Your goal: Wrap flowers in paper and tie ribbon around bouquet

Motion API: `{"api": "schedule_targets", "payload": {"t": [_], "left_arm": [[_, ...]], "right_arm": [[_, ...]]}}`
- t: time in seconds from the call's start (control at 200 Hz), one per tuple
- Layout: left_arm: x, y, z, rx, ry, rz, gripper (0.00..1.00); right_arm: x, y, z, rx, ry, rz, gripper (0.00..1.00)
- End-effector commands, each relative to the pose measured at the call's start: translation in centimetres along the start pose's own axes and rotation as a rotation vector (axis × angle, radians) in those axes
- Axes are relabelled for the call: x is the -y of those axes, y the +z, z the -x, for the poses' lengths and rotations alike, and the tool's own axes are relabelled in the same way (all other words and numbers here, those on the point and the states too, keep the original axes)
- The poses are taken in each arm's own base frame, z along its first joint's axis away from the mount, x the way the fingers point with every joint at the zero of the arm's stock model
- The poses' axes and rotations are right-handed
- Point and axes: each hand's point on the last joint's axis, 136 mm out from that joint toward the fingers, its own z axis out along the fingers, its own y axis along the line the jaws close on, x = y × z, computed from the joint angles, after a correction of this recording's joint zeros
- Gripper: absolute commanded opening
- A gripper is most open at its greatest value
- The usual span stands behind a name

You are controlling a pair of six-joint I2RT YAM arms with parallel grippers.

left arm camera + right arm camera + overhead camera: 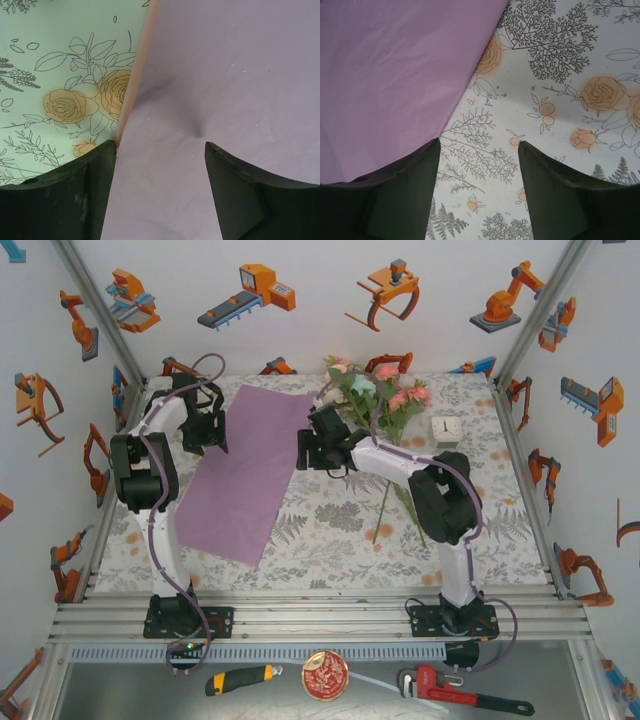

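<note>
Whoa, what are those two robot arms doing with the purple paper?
They're getting ready to wrap the flowers. The purple paper lies flat on the flowery tablecloth. The left gripper is down at one long edge, one finger over the sheet and one beside it, jaws apart; the paper puckers a little between them. The right gripper is at the opposite edge, jaws apart too. The flowers lie off to the side, not on the paper yet.

My station is a robot lab cell, not a home: white walls (300, 335) printed with orange robot drawings, aluminium frame rails (320, 622) carrying my arm bases (185, 615), and a floral tablecloth (330, 530) on the bench. In front lie a utility knife (240, 678), a red pipe wrench (462, 693) and what may be a tin (325, 674).
</note>
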Motion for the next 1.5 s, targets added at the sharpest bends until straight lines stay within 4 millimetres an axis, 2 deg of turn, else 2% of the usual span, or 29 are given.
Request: {"api": "schedule_targets", "payload": {"t": [0.0,0.17,0.421,0.726,0.931,1.141,1.232,1.297,1.442,1.497], "left_arm": [[0.1,0.1,-0.5,-0.032,0.010,-0.032,0.60],[0.5,-0.1,-0.5,-0.029,0.012,-0.062,0.50],[0.9,-1.2,-0.4,-0.015,0.009,-0.078,0.35],[0.7,-2.5,-0.3,0.004,0.018,-0.056,0.23],[0.5,-4.2,0.0,0.035,0.024,-0.029,0.21],[1.2,-5.2,-0.2,0.046,0.023,-0.060,0.06],[1.0,-4.9,-0.5,0.041,0.019,-0.051,0.09],[0.5,-4.4,-0.5,0.046,0.019,-0.025,0.33],[1.2,-2.8,0.0,0.047,0.009,-0.082,0.45],[1.4,-1.9,-0.1,0.032,-0.004,-0.099,0.46]], "right_arm": [[-1.7,0.5,1.4,0.041,0.014,0.049,0.51],[-2.1,2.2,0.8,0.006,0.026,0.060,0.42],[-1.6,3.1,0.7,0.004,0.028,0.036,0.35],[-1.3,3.2,0.2,-0.011,0.030,0.027,0.35],[-1.4,3.0,0.2,-0.010,0.025,0.027,0.35],[-1.5,3.0,0.4,-0.006,0.016,0.030,0.35],[-1.6,2.9,0.5,-0.005,0.008,0.033,0.35],[-1.6,2.7,0.5,-0.005,-0.002,0.035,0.35],[-1.6,2.6,0.4,-0.011,-0.014,0.032,0.38],[-1.5,2.8,0.2,-0.017,-0.014,0.032,0.38]]}}
